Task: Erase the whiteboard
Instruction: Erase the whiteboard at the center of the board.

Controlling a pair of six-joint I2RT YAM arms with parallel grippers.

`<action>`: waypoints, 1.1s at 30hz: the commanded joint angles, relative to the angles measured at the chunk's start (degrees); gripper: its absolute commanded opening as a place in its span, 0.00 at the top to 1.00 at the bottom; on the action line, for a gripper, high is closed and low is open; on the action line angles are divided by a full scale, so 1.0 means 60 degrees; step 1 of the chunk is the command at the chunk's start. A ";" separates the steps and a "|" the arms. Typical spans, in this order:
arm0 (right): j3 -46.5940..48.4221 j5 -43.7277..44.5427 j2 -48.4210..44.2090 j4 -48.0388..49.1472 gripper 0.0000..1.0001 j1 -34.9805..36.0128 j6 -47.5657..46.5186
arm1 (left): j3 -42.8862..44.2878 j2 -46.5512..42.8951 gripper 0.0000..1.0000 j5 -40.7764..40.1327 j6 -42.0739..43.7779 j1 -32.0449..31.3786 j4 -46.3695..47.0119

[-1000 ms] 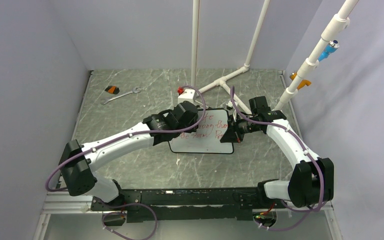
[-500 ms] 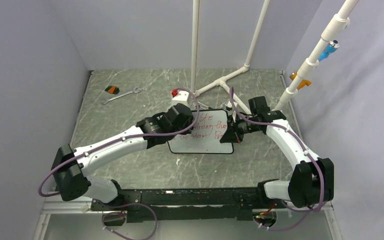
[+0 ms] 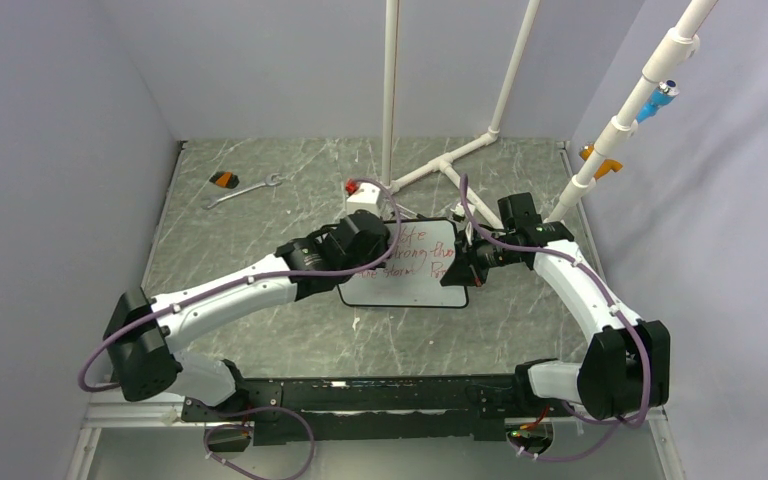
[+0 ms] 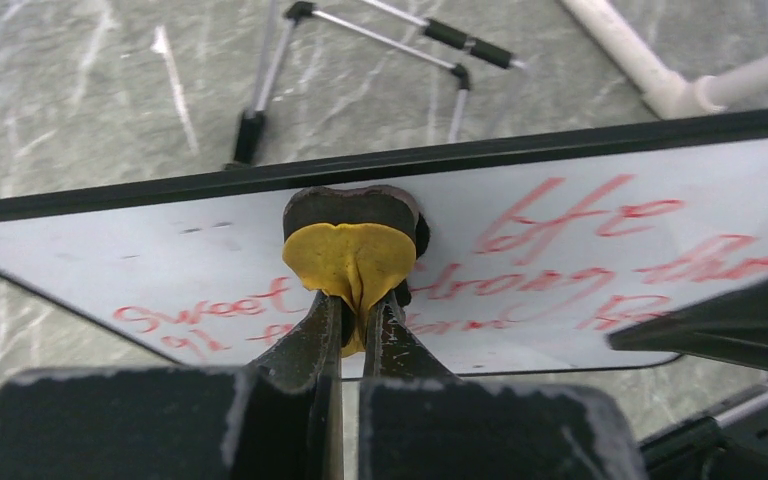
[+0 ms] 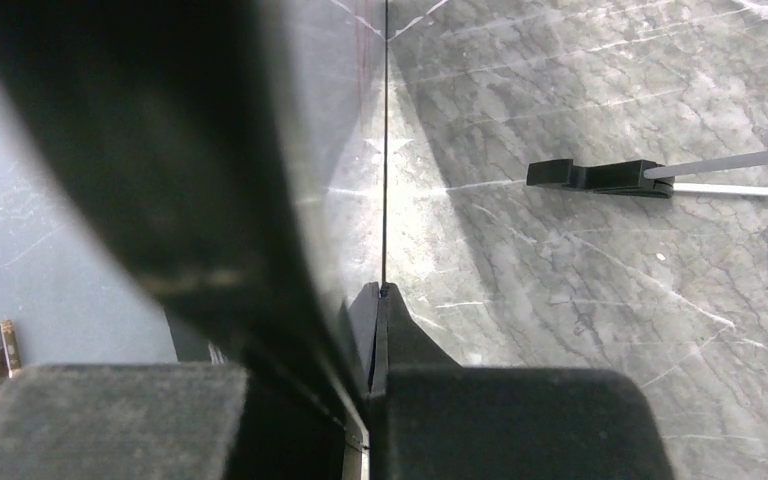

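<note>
Left end effector (image 4: 352, 305) presses eraser (image 4: 352, 255) onto whiteboard (image 4: 160, 262).

Inventory, counted:
- Whiteboard (image 3: 415, 280), red handwriting: 1
- Robot arms: 2 — left arm (image 3: 240, 295), right arm (image 3: 570, 280)
- Grippers: 2 — left gripper (image 4: 355, 310), right gripper (image 5: 378, 300)
- Yellow-and-black eraser pad (image 4: 352, 245): 1
- Wrench (image 3: 243, 191): 1
- Small orange-and-black item (image 3: 224, 180): 1
- White block (image 3: 364, 198): 1
- Orange clamp (image 3: 600, 160): 1
- Blue clip (image 3: 657, 100): 1
- White pipes (image 3: 390, 80) rising off the table: 3
- Marbled table (image 3: 260, 330): 1
</note>
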 commanded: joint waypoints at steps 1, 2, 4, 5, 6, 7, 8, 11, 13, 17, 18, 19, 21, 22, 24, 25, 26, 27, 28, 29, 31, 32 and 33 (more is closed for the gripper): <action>0.0179 -0.0369 -0.0365 0.0003 1.00 0.0065 -0.0389 | -0.0651 -0.0603 1.00 -0.0525 0.0123 0.0637 0.0124; 0.0182 -0.0388 -0.0363 -0.0003 1.00 0.0067 -0.0388 | -0.0689 -0.0617 1.00 -0.0476 0.0124 0.0672 0.0139; 0.0159 -0.0376 -0.0404 0.0020 1.00 0.0063 -0.0376 | -0.0635 -0.0562 1.00 -0.0302 0.0131 0.0676 0.0196; 0.0145 -0.0363 -0.0428 0.0023 1.00 0.0066 -0.0362 | -0.0567 -0.0507 1.00 -0.0141 0.0119 0.0656 0.0258; 0.0134 -0.0348 -0.0437 0.0038 1.00 0.0067 -0.0358 | -0.0501 -0.0471 1.00 0.0024 0.0160 0.0610 0.0377; 0.0116 -0.0316 -0.0453 0.0061 1.00 0.0067 -0.0351 | -0.0394 -0.0402 1.00 0.0171 0.0208 0.0538 0.0484; 0.0099 -0.0284 -0.0460 0.0070 1.00 0.0071 -0.0344 | -0.0243 -0.0341 1.00 0.0230 0.0281 0.0421 0.0546; 0.0107 -0.0294 -0.0440 0.0065 1.00 0.0067 -0.0350 | 0.0343 -0.0103 1.00 0.0206 0.0450 0.0038 0.0473; 0.0137 -0.0317 -0.0391 0.0036 1.00 0.0060 -0.0374 | 0.0549 0.0053 1.00 0.0211 0.0492 -0.0110 0.0514; 0.0111 -0.0294 -0.0402 0.0072 1.00 0.0074 -0.0364 | 0.0519 0.0273 1.00 0.0276 0.0453 -0.0158 0.0807; 0.0111 -0.0270 -0.0395 0.0072 1.00 0.0072 -0.0357 | 0.0499 0.0317 1.00 0.0283 0.0451 -0.0166 0.0823; 0.0098 -0.0262 -0.0405 0.0072 1.00 0.0058 -0.0352 | 0.0484 0.0355 1.00 0.0222 0.0460 -0.0159 0.0827; 0.0084 -0.0233 -0.0432 0.0097 1.00 0.0052 -0.0333 | 0.0422 0.0413 1.00 -0.0033 0.0504 -0.0102 0.0723; 0.0082 -0.0219 -0.0452 0.0101 1.00 0.0039 -0.0337 | 0.0347 0.0413 1.00 -0.0140 0.0507 -0.0025 0.0675; 0.0069 -0.0200 -0.0468 0.0108 1.00 0.0003 -0.0322 | 0.0044 0.0286 1.00 -0.0308 0.0400 0.0266 0.0587; 0.0075 -0.0200 -0.0488 0.0102 1.00 -0.0022 -0.0328 | -0.0194 0.0159 1.00 -0.0275 0.0331 0.0424 0.0631; 0.0068 -0.0213 -0.0490 0.0110 1.00 -0.0058 -0.0327 | -0.0460 0.0013 1.00 -0.0264 0.0278 0.0584 0.0741; 0.0067 -0.0214 -0.0492 0.0111 1.00 -0.0077 -0.0327 | -0.0678 -0.0118 1.00 -0.0255 0.0215 0.0716 0.0833; 0.0067 -0.0227 -0.0476 0.0110 1.00 -0.0083 -0.0329 | -0.0846 -0.0221 1.00 -0.0249 0.0152 0.0841 0.0841; 0.0078 -0.0229 -0.0448 0.0111 1.00 -0.0080 -0.0329 | -0.0964 -0.0292 1.00 -0.0273 0.0119 0.0928 0.0869; 0.0102 -0.0256 -0.0395 0.0084 1.00 -0.0084 -0.0345 | -0.1177 -0.0416 1.00 -0.0225 0.0081 0.1016 0.1013; 0.0117 -0.0279 -0.0352 0.0073 1.00 -0.0076 -0.0355 | -0.1231 -0.0450 1.00 -0.0172 0.0048 0.1032 0.1081; 0.0125 -0.0287 -0.0317 0.0059 1.00 -0.0090 -0.0358 | -0.1234 -0.0467 1.00 -0.0090 0.0018 0.1041 0.1147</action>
